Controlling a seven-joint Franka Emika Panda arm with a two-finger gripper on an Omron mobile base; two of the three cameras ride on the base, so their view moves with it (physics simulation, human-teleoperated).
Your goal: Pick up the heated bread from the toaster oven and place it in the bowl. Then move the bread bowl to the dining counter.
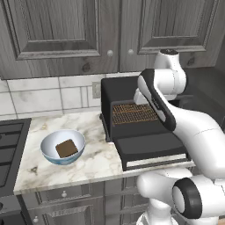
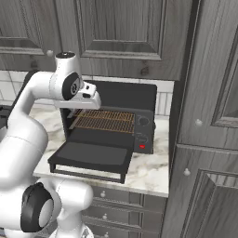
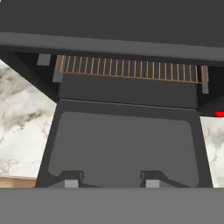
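Note:
The black toaster oven (image 1: 115, 90) stands on the marble worktop with its door (image 1: 151, 147) dropped flat. Its brownish wire rack (image 2: 104, 121) shows bare where I can see it; the heated bread is in the bowl. Left of the oven sits the pale blue bowl (image 1: 61, 160), holding that flat dark brown square piece (image 1: 67, 148). My gripper (image 3: 111, 180) hovers above the door's front edge, facing the oven mouth, open with nothing between its fingers. The hand (image 2: 89, 98) hangs before the upper left of the oven opening.
A dark stove (image 1: 11, 149) borders the worktop (image 1: 96, 160) on the left. Grey wall cabinets hang above, and a tall cabinet (image 2: 209, 116) closes off the right. Oven knobs (image 2: 143, 122) and a red light (image 2: 142, 146) sit on its right side.

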